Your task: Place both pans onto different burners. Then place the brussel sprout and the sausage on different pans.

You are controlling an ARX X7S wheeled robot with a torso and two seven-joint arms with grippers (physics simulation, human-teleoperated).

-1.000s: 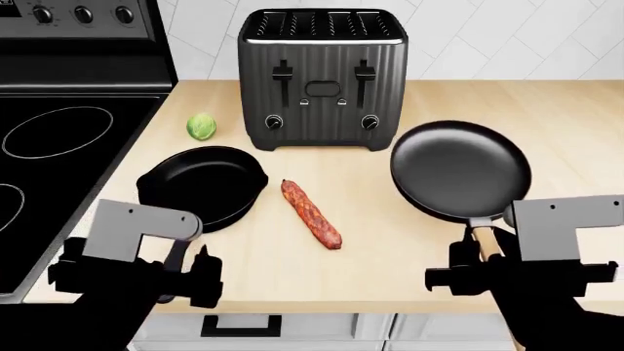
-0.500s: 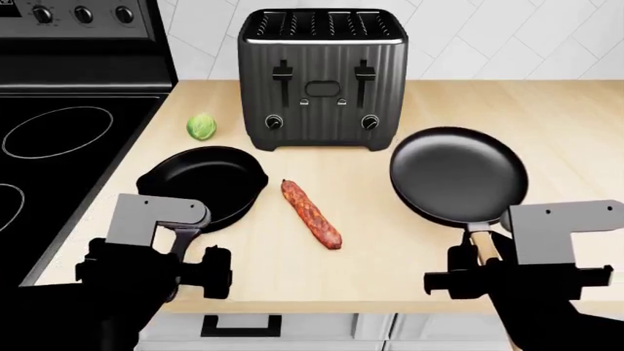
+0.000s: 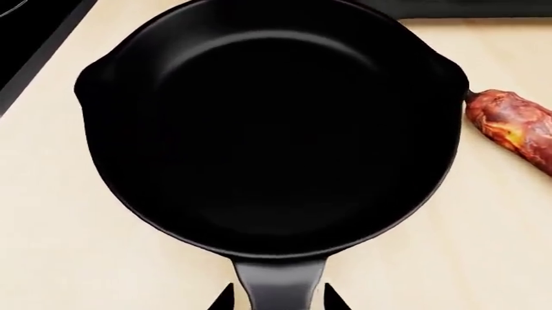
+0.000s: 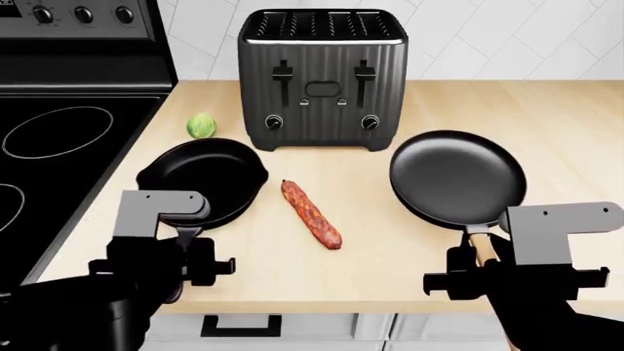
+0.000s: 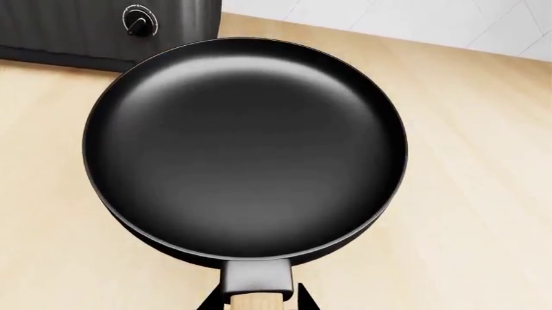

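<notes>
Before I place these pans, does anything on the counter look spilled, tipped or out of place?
Nothing stands out. The cast-iron pan sits flat and empty on the counter; the right gripper holds the empty wooden-handled pan tilted above it. The sausage lies between them, the brussel sprout beside the upright toaster. No spills.

Sausage cut by left wrist view's edge, cast-iron pan handle hidden under left arm

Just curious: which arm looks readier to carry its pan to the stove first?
Probably the left: its cast-iron pan lies beside the stove; the wooden-handled pan is beyond the sausage.
</notes>
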